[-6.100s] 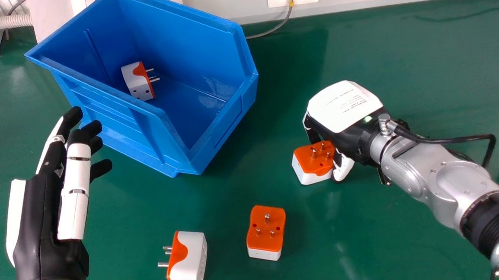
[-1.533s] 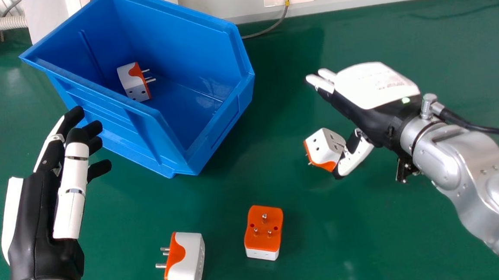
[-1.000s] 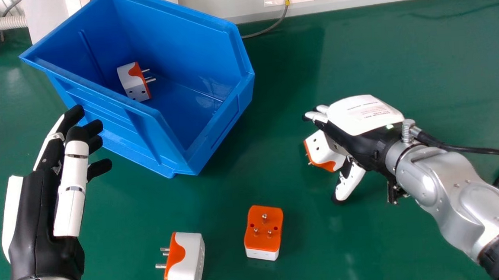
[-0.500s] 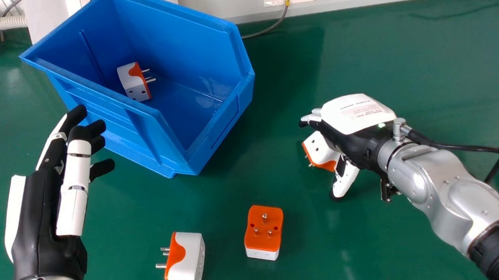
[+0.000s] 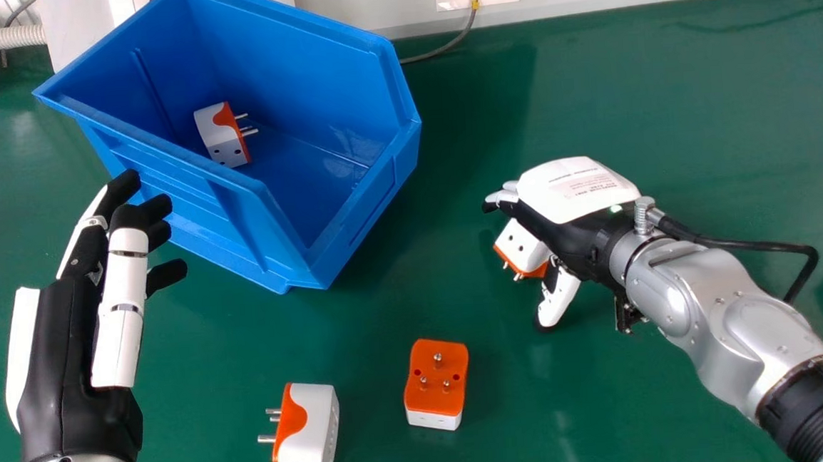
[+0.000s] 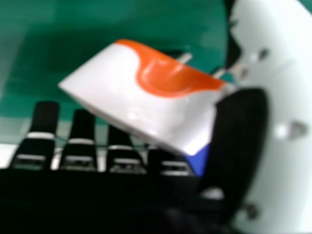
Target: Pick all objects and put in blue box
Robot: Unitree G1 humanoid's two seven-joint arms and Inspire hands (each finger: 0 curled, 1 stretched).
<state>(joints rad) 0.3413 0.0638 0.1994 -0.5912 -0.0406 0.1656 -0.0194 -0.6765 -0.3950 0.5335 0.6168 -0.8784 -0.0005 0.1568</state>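
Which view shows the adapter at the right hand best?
Right hand view: the adapter appears large, its white side, orange part and two pins in sight, the thumb at one end. The head view adds its face with the holes, but the right hand covers part of it.

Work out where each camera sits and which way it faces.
Head view: on the robot's head, looking forward and down at the table; left hand, right hand and silver right forearm show.
Right hand view: at the right hand, looking over its fingers and thumb at a plug.
Shared: the right hand, that plug and the table.
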